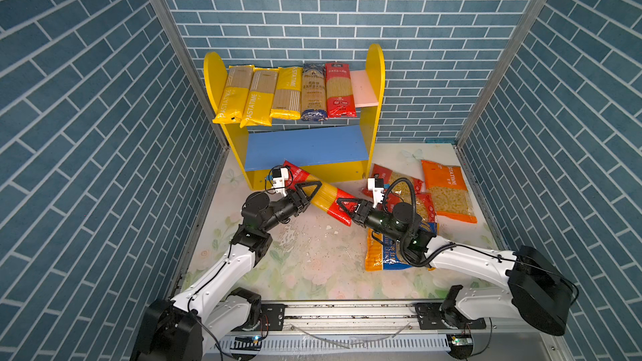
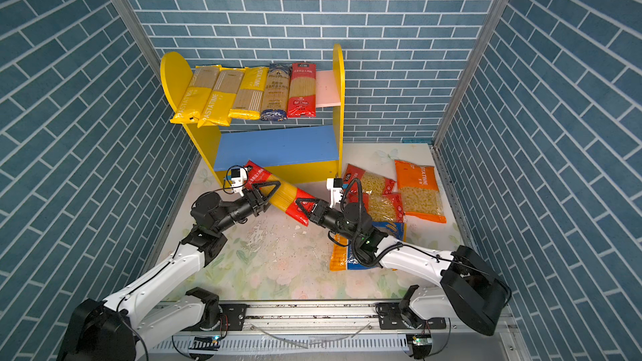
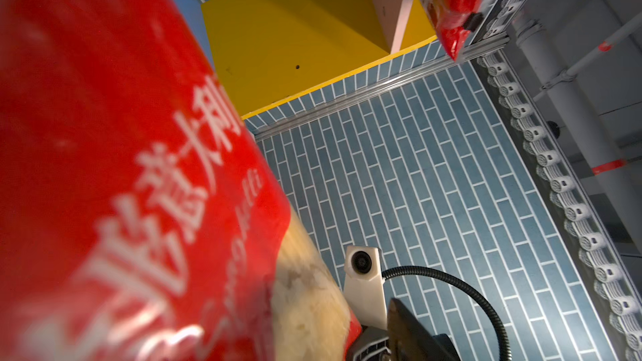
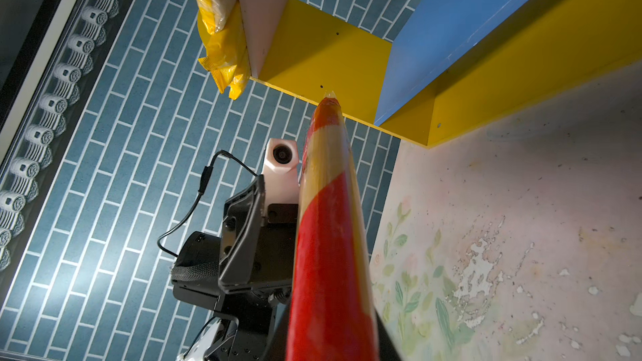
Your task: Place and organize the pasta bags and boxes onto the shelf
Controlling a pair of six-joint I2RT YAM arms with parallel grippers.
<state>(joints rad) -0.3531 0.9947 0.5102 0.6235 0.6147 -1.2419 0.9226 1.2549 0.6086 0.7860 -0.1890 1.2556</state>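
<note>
**Surface and room.** I see a worn floral tabletop (image 1: 305,265), flecked with chipped patches and closed in on three sides by blue brick-patterned walls (image 1: 87,133). The shelf (image 1: 377,74) stands against the back wall.

**Arms.** Both arms reach inward and meet at one red spaghetti pack (image 1: 324,196). The pack slants clear of the table, with its far end just in front of the shelf's yellow base strip (image 1: 347,171). The right gripper (image 1: 342,204) is clamped on the pack's near red end. The left gripper (image 1: 311,191) straddles the pack further up. One triangular finger lies across it, but I cannot tell whether those jaws press the pack or stand off it.

**Surroundings.**
- The pink upper board (image 1: 364,88) carries three yellow PASTATIME packs (image 1: 258,98), a dark blue pack (image 1: 313,92) and a red shelved pack (image 1: 339,90), side by side.
- The blue lower board (image 1: 305,147) is bare.
- Right of the shelf lie two red macaroni bags (image 1: 396,182) and an orange bag (image 1: 448,191).
- A blue-orange bag (image 1: 385,251) lies partly under the right arm.
</note>
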